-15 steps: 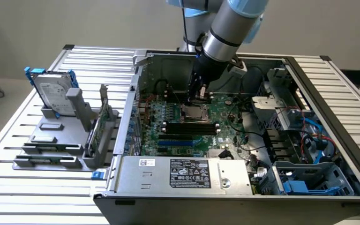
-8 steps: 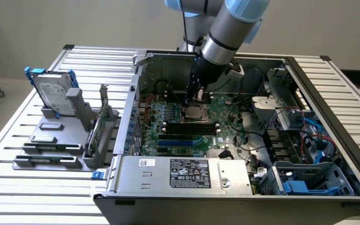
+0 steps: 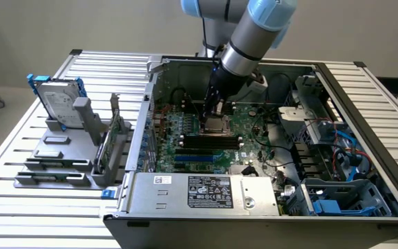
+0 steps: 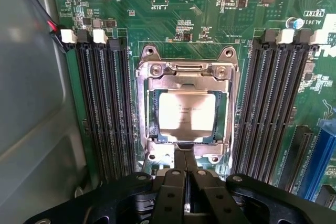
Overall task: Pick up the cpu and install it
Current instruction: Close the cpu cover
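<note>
The cpu (image 4: 186, 117), a small silvery square chip, lies flat inside the metal-framed socket (image 4: 144, 108) of the green board (image 4: 210, 9). My gripper (image 4: 185, 157) is shut, its two black fingers pressed together with nothing between them. Their tips stand over the cpu's near edge; I cannot tell whether they touch it. In the exterior view the gripper (image 3: 216, 113) reaches down into the open computer case (image 3: 206, 199), right above the socket (image 3: 219, 126) in the middle of the board.
Black memory slots (image 4: 102, 108) flank the socket on both sides. Case walls, cables (image 3: 271, 150) and a blue drive cage (image 3: 337, 205) crowd the exterior view's right. A silver hard drive (image 3: 57, 101) with blue brackets stands on a grey rack at the exterior view's left.
</note>
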Robot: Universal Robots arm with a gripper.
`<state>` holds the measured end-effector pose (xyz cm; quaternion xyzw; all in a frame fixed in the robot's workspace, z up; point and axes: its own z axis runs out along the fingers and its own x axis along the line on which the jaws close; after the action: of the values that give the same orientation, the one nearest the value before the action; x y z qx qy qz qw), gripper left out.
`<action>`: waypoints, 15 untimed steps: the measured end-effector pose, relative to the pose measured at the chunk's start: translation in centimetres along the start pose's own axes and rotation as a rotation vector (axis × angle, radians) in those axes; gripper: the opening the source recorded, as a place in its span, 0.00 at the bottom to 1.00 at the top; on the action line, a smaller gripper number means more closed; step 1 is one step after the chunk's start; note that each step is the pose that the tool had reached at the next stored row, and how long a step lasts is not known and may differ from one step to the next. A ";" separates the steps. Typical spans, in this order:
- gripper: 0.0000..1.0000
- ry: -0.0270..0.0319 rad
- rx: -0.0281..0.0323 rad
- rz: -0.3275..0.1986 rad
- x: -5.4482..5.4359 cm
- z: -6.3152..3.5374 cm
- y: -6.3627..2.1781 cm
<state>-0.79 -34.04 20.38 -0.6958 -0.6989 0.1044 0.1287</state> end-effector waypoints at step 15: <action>0.11 -0.0005 0.0228 0.001 0.0 1.13 0.39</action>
<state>-0.79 -34.03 19.19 -0.6946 -0.6973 0.1126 0.1364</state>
